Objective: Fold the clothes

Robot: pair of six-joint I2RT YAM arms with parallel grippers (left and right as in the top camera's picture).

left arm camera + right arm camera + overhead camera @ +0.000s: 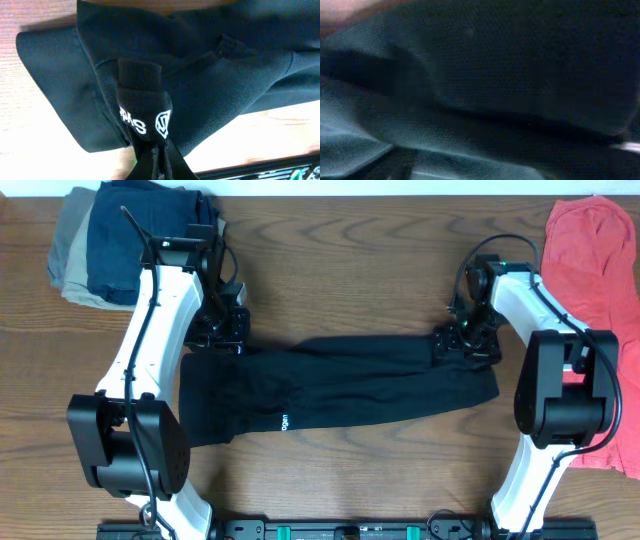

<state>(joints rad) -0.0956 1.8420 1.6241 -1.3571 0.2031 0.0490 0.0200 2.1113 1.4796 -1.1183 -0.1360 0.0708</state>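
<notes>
black garment [340,385] lies long-axis left-right; left end effector [222,330] clamped on its left end, right end effector [466,345] at right end, grip unreadable.

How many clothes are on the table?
4. A black garment lies stretched across the middle, a red one is at the right edge, and a navy one sits folded on a grey one at the top left. More could hide underneath those two.
</notes>
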